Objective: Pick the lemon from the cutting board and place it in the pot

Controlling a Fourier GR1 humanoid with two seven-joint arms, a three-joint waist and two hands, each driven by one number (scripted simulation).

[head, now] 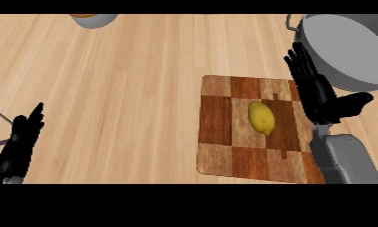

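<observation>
Lemon not yet grasped; right hand poised beside it on the cutting board.

Head view: the lemon (pixel 261 117) is seen lying free near the middle of the checkered cutting board (pixel 221 141) on the worktop (pixel 125 81). The right hand (pixel 316 93) is held over the board's right edge, just beside the lemon, its fingers straight and spread, nothing pinched. The grey pot (pixel 347 51) is found beyond that hand, at the upper right. The left hand (pixel 21 143) is resting open at the lower left edge. The step would be judged best done by the palm being brought left over the lemon before the fingers are curled round it. A bowl (pixel 94 19) is cut off at the top.
</observation>
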